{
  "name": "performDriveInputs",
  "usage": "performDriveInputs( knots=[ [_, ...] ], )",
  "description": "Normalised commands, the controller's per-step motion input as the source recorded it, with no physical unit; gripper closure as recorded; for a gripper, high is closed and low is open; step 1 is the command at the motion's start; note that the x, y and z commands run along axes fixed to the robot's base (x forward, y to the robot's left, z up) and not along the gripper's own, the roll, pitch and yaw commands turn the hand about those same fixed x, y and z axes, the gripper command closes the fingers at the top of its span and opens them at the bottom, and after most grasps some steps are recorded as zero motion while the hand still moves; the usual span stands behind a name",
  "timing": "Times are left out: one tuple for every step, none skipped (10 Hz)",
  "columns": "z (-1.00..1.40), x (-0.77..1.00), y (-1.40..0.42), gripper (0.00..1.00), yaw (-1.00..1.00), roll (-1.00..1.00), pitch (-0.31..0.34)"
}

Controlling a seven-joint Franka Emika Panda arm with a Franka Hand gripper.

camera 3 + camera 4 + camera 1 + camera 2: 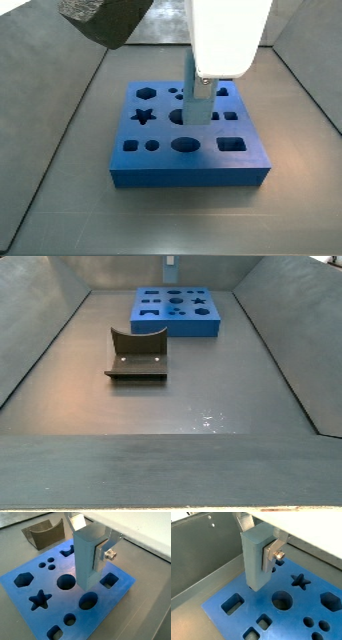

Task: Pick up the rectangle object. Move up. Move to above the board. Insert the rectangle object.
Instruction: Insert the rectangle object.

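My gripper (pixel 87 553) is shut on the rectangle object (pixel 84 562), a light-blue bar held upright. A silver finger (pixel 101 555) presses one side of it; the opposite finger is hidden behind the bar. The bar (pixel 256 559) stands over the middle of the blue board (pixel 23 597), with its lower end above the board's top face. It has not entered a hole. In a side view the bar (pixel 198 100) hangs from the white hand over the board (pixel 187 172). In the far side view the board (pixel 178 322) and bar (pixel 170 270) are small.
A dark brown U-shaped block (pixel 138 356) lies on the floor in front of the board; it also shows in a wrist view (pixel 47 534). Grey sloping walls (pixel 34 336) enclose the floor. A wall (pixel 198 552) runs close along one side of the board.
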Motion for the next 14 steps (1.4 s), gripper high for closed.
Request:
performDriveInputs(
  knots=[
    [-0.14, 1.0, -0.13, 1.0, -0.03, 0.03, 0.0],
    [-0.05, 1.0, -0.17, 1.0, 0.0, 0.04, 0.0],
    [0.0, 1.0, -0.16, 1.0, 0.0, 0.04, 0.009],
    [0.0, 1.0, -0.16, 1.0, 0.0, 0.04, 0.0],
    [0.0, 1.0, -0.16, 1.0, 0.0, 0.03, 0.0],
    [0.0, 1.0, -0.16, 1.0, 0.0, 0.03, 0.0],
    [0.0, 1.0, -0.12, 1.0, 0.0, 0.07, 0.0],
    [0.0, 0.87, -0.12, 1.0, -0.17, 0.07, 0.0],
    [0.06, 0.0, 0.0, 1.0, -0.01, 0.01, 0.0],
    [-0.02, 0.0, 0.0, 1.0, 0.0, 0.0, -0.006],
    [-0.43, 0.13, -0.1, 1.0, 0.0, 0.27, -0.214],
    [-0.59, 0.14, -0.15, 1.0, 0.0, 0.35, -0.303],
    [-0.47, 0.0, -0.12, 1.0, 0.0, 0.32, -0.4],
    [-0.3, 0.0, -0.1, 1.0, 0.0, 0.24, -0.369]
  ],
)
